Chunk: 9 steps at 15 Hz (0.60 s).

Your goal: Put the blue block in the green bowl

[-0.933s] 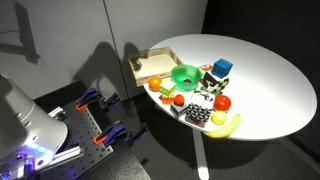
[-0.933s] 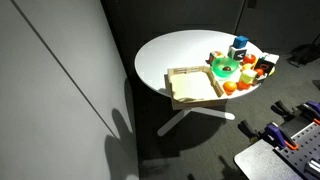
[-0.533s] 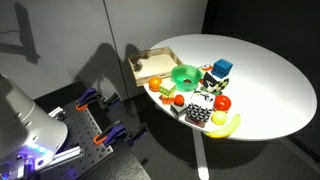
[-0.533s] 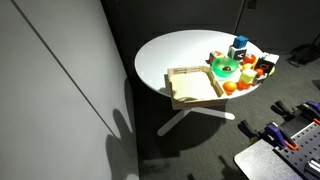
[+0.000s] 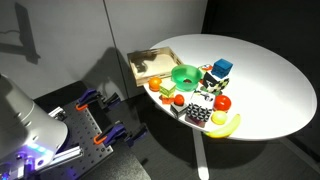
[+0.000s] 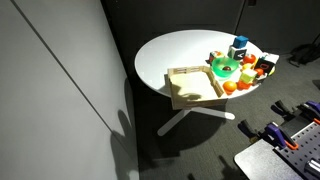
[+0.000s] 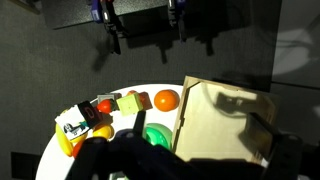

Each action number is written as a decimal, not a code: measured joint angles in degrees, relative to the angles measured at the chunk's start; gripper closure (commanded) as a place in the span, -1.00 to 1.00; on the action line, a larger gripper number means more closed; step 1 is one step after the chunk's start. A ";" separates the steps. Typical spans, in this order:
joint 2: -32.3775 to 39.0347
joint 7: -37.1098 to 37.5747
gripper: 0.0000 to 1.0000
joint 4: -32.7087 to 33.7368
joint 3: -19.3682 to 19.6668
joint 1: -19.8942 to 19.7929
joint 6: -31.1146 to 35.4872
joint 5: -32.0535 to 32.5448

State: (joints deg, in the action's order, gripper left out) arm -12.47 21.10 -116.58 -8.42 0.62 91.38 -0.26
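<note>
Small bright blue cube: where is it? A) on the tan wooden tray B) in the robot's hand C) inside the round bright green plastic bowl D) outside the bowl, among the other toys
D: in an exterior view the blue cube stands clear of the green bowl, outside its rim.

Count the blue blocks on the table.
1. The blue block sits among the toys, with the green bowl between it and the wooden tray. Others could be hidden behind toys.
</note>
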 measured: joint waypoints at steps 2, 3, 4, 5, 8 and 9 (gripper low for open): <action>0.80 -0.89 -1.00 0.53 0.96 0.00 0.03 -1.03; 1.32 -1.38 -1.00 0.83 1.44 0.00 0.03 -1.61; 1.90 -2.03 -1.00 1.11 1.92 0.00 0.04 -2.25; 2.49 -2.73 -1.00 1.30 2.41 0.00 0.08 -2.90; 4.27 -5.25 -1.00 1.76 3.80 -0.01 0.10 -4.99; 4.90 -6.18 -1.00 1.98 4.25 -0.01 0.10 -5.72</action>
State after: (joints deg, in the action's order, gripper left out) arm -7.57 14.92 -114.61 -4.17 0.61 91.48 -5.98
